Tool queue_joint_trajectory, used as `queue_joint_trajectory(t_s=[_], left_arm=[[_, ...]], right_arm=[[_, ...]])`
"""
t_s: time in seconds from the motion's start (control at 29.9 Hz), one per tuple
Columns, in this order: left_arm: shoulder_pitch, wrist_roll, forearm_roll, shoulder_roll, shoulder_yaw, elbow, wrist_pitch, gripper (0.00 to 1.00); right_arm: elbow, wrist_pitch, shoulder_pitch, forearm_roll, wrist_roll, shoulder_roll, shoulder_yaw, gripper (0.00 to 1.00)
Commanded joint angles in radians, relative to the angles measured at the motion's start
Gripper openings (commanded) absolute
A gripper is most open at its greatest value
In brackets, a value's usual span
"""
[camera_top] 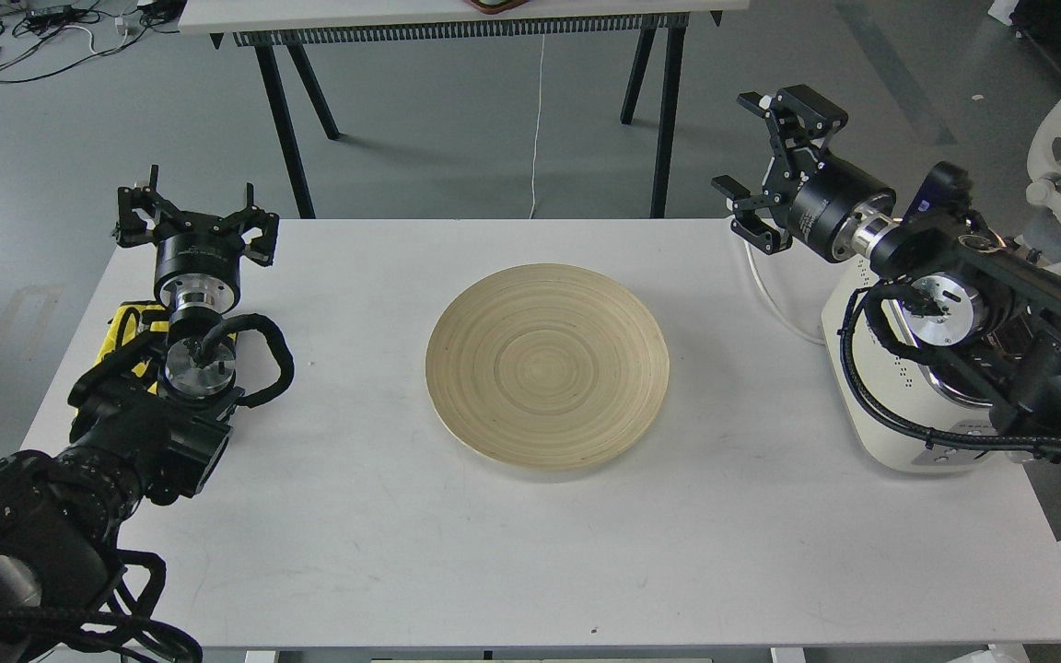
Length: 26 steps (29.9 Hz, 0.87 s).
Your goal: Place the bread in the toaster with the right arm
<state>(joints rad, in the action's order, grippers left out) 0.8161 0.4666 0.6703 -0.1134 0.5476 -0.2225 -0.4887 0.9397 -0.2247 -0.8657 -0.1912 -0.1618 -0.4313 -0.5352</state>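
Note:
The cream-white toaster [894,447] stands at the right edge of the white table [383,534]. My right arm reaches in from the right and lies across its top, so only its lower side shows. The bread is hidden behind that arm. My right gripper [752,161] is open and empty, held above the table's back edge, up and left of the toaster. My left gripper [199,189] is open and empty at the table's far left corner.
A round wooden plate [547,366] lies bare in the middle of the table. The toaster's white cord [767,293] runs over the back edge. A yellow object [125,327] sits under my left arm. A second table [457,14] stands behind, a white chair [1060,157] at right.

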Motion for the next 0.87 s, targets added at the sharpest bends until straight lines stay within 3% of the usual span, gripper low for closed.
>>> queue_joint_trajectory(t_s=[0.0,0.17,0.4,0.6,0.84], left_arm=[[0.0,0.0,0.0,0.0,0.0,0.0,0.0,1.0],[0.0,0.0,0.0,0.0,0.0,0.0,0.0,1.0],[0.0,0.0,0.0,0.001,0.0,0.0,0.0,1.0],[0.0,0.0,0.0,0.001,0.0,0.0,0.0,1.0],[0.0,0.0,0.0,0.0,0.0,0.0,0.0,1.0]], right_arm=[[-0.113,-0.135,0.068,0.001,-0.001,0.104,-0.153,0.97],[-0.251,-0.264,0.091,0.003,-0.001,0.213,-0.252,0.98],[-0.403,-0.264,0.093,0.004,-0.004,0.298,-0.322,0.98],[-0.409,-0.264,0.102,0.013,-0.034,0.302,-0.325,0.98],[-0.409,-0.264,0.109,0.049,-0.035,0.301,-0.319,0.98]])
